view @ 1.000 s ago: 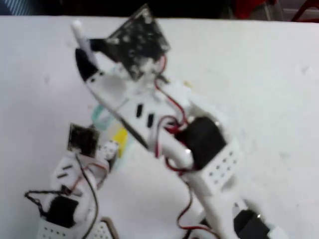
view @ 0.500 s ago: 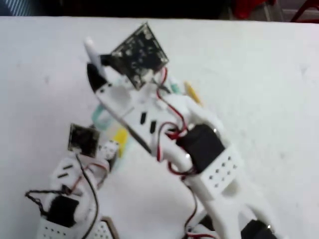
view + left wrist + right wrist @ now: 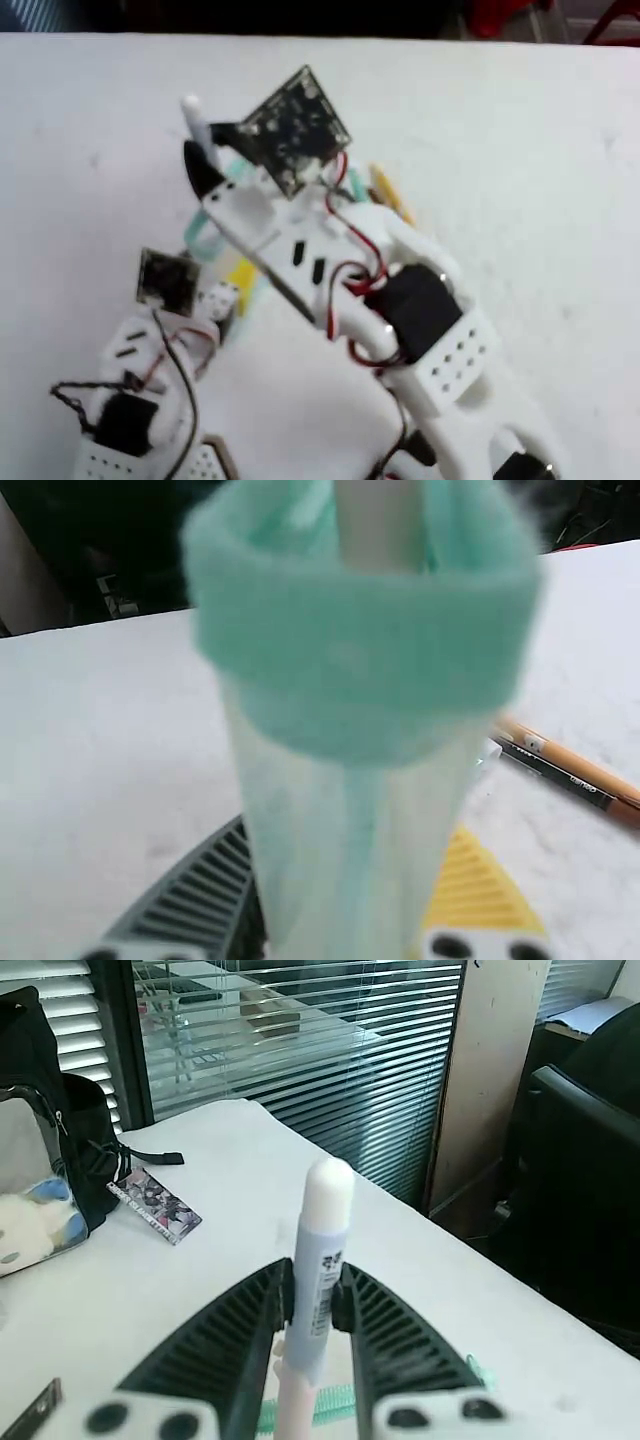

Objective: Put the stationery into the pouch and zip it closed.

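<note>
Pen [image 3: 322, 1230], perhaps upright, clamped in right gripper [image 3: 312, 1282]

No print can be read; the white pen [image 3: 322, 1290] carries a small label with dark marks, too blurred to make out; the black pencil [image 3: 560, 773] bears pale lettering, likewise illegible.

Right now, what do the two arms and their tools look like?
The right arm and left arm are white plastic with black motor blocks, red and black cables and dark circuit boards near the wrists. The right tool has dark ribbed fingers; the left tool has one grey ribbed, one yellow.
</note>
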Controlling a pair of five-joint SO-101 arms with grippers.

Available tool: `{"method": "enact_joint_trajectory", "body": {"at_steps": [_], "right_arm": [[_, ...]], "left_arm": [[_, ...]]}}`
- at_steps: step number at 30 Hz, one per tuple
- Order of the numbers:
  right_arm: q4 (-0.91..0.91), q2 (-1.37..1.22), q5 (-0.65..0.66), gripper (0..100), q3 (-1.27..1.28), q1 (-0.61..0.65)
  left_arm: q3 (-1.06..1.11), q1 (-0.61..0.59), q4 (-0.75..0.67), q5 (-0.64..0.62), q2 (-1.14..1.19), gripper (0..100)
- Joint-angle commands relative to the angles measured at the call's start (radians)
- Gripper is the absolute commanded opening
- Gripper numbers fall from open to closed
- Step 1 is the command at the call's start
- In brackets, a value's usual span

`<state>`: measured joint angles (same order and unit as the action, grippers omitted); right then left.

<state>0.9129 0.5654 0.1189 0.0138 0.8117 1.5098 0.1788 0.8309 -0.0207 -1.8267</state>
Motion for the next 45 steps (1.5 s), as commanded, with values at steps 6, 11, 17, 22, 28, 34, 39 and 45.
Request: {"method": "enact_joint_trajectory", "body": {"at_steps": [6, 11, 17, 22, 28, 34, 39, 45], "right_arm": [[-0.008, 0.038, -0.008, 15.4, -0.008, -0.01], [-0.005, 0.038, -0.008, 26.9, -0.008, -0.01], [-0.005, 0.039, -0.008, 23.1, -0.008, -0.01], [-0.005, 0.039, -0.008, 21.2, -0.012, -0.01], [-0.005, 0.039, -0.008, 21.2, -0.012, -0.013], [-0.005, 0.039, -0.006, 21.2, -0.014, -0.013], [-0.005, 0.039, -0.003, 21.2, -0.014, -0.013], [-0.004, 0.074, -0.008, 21.2, -0.107, -0.091]], "left_arm": [[-0.012, 0.01, -0.018, -0.006, 0.004, 19], [-0.012, 0.01, -0.018, -0.006, 0.004, 19], [-0.012, 0.01, -0.018, -0.006, 0.004, 19], [-0.011, 0.012, -0.018, -0.006, 0.004, 19], [-0.011, 0.012, -0.018, -0.006, 0.004, 19], [-0.011, 0.012, -0.018, -0.006, 0.004, 19], [-0.011, 0.012, -0.018, -0.006, 0.004, 19], [-0.011, 0.012, -0.018, -0.006, 0.004, 19]]}}
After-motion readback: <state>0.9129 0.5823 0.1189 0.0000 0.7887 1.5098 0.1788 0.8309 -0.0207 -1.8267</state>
